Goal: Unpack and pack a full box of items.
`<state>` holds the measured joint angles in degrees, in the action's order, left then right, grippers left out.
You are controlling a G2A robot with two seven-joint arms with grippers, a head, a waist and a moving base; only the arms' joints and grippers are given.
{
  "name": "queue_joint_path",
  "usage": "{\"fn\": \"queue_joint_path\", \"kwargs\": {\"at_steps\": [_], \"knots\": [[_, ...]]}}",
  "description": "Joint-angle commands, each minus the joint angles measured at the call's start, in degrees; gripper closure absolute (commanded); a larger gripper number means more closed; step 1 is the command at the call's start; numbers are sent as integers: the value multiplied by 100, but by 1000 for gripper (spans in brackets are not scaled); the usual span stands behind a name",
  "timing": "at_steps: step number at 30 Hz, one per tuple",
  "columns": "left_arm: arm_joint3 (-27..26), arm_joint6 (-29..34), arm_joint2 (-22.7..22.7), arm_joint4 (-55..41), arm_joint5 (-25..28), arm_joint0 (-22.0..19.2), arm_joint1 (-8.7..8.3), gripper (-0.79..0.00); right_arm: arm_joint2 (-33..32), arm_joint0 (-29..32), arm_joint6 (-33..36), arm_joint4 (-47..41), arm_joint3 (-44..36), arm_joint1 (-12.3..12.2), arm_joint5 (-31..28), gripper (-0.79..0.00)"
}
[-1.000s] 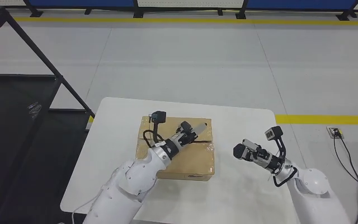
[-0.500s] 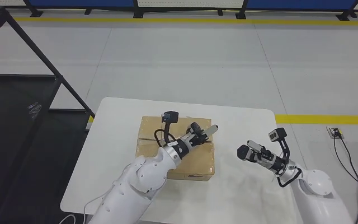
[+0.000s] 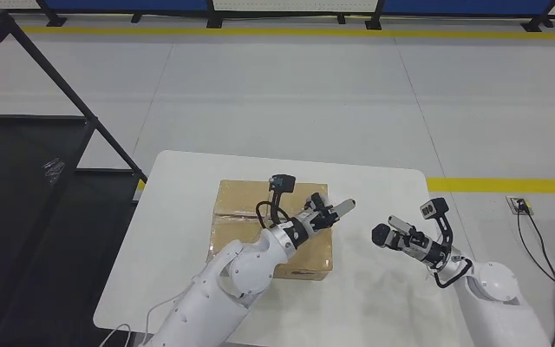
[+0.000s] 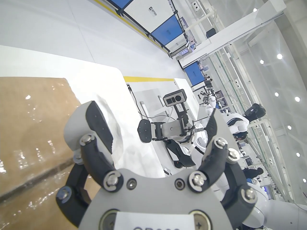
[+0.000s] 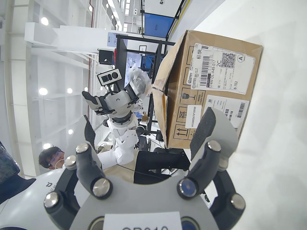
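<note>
Brown cardboard box (image 3: pixel 236 205) frame centre on white worktop (image 3: pixel 160 260). L jaws apart, empty, over box's right edge; R jaws apart, empty, lower right above worktop.

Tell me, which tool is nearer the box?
The left tool, at the box's edge; the right tool is apart from it, over the table.

the box (image 3: pixel 232 201) is plain brown cardboard with shiny clear tape (image 4: pixel 36 161), and its side wears white labels (image 5: pixel 215 65) with black barcodes. the table (image 3: pixel 373 299) is white. both the left pincer (image 4: pixel 154 116) and right pincer (image 5: pixel 148 118) are pale grey with black pads (image 4: pixel 99 125). a yellow stripe (image 3: pixel 490 184) crosses the light grey floor (image 3: pixel 286 95).
</note>
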<state>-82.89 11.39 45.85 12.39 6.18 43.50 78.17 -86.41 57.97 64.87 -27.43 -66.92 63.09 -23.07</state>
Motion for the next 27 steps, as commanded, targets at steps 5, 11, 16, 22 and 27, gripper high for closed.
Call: {"fn": "queue_joint_path", "kwargs": {"at_steps": [5, 11, 16, 22, 27], "knots": [[144, -57, -154, 1, 109, -60, 125, -785, 1, -15, 6, -47, 52, -22, -33, -785], [253, -164, -262, 39, 214, -97, 240, -785, -6, -10, 19, -99, 98, -44, -72, -785], [281, -152, -335, 75, 299, -105, 322, -785, -44, 35, 42, -161, 108, -68, -127, -785], [204, -91, -330, 58, 411, -66, 391, -785, -91, 99, 32, -244, 81, -94, -177, -785], [-11, 42, -226, 14, 436, 25, 408, -785, -116, 142, 18, -281, 20, -114, -201, -785]]}}
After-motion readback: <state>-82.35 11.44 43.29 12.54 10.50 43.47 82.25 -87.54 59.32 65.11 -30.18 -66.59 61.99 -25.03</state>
